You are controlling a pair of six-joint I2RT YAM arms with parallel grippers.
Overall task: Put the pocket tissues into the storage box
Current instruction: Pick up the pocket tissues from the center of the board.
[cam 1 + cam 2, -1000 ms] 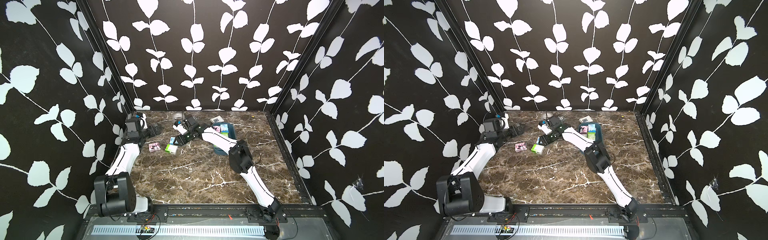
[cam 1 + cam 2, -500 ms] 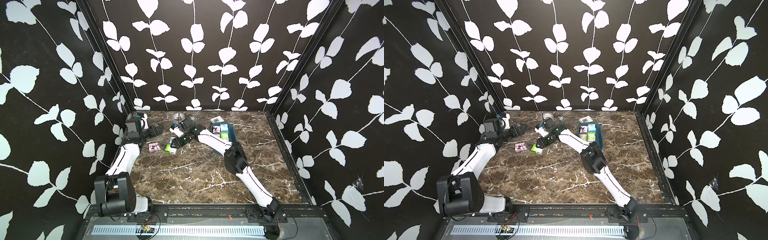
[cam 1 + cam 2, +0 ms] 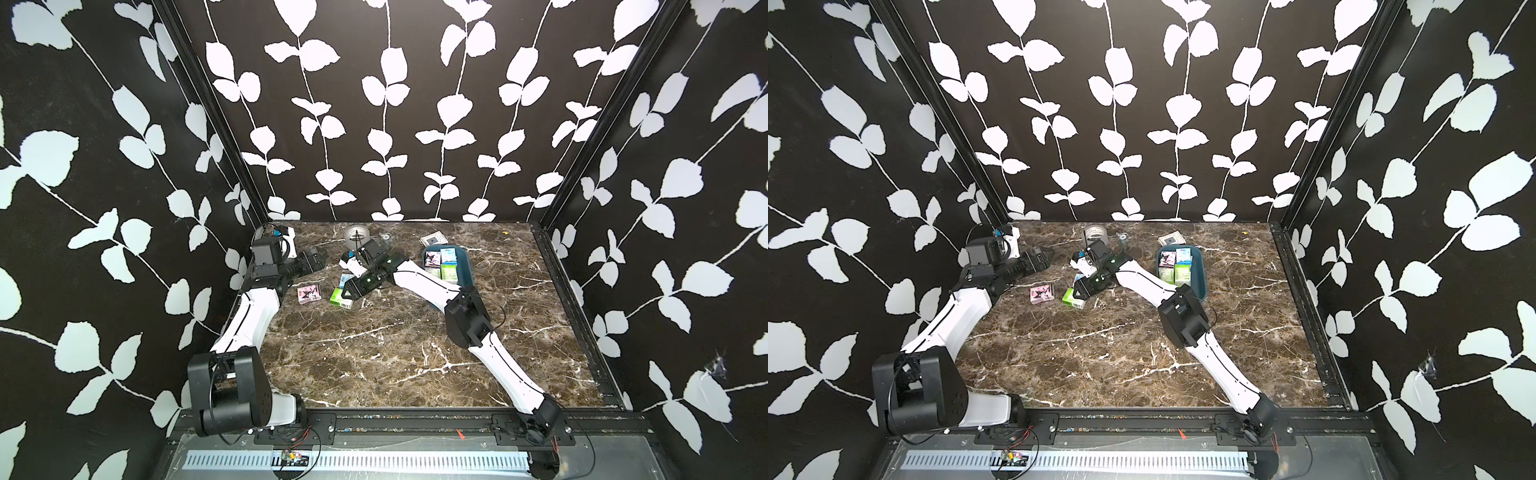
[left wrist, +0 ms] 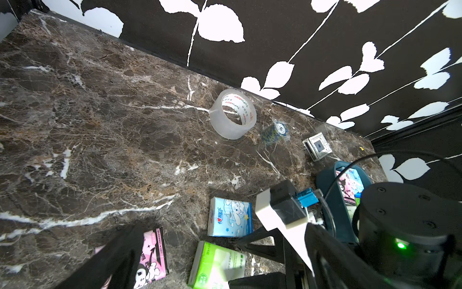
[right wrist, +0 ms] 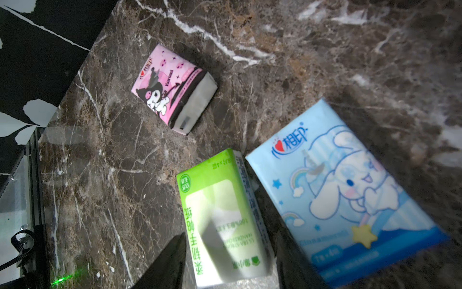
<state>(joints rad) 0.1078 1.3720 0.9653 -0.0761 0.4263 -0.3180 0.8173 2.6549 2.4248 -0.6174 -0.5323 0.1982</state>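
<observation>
At the far left of the marble table [image 3: 374, 353], near the back corner, the left gripper [image 3: 318, 261] is raised. Its fingers are spread wide and hold nothing.

To its right, a little nearer the front, a pink pack [image 3: 309, 294] of tissues with a black-and-white cartoon lies flat on the table, touching nothing.

Next comes a green pack [image 3: 341, 298], also flat on the table. The right gripper [image 3: 348, 296] is down over it, on an arm that reaches across from the front right. In the right wrist view the dark fingers [image 5: 165, 262] stand apart, one along each long side of the green pack [image 5: 220, 212]. Whether they already press on it cannot be told. A blue pack [image 5: 337, 195] printed with a white cartoon dog lies just beside the green one, with one finger in the gap between them. In both top views the gripper hides part of the blue pack [image 3: 1079, 277].

Farther back, near the rear wall, a clear tape roll [image 3: 356, 233] stands on the table. To its right are a small round blue-green thing [image 3: 387, 237], too small to name, and a white packet [image 3: 432, 239] with a grey square.

Rightmost is the box [image 3: 465, 266], a dark teal tray lying well apart from the three loose packs. Several tissue packs [image 3: 440, 266] already lie inside, crowded toward its left end: pink, blue and green ones
</observation>
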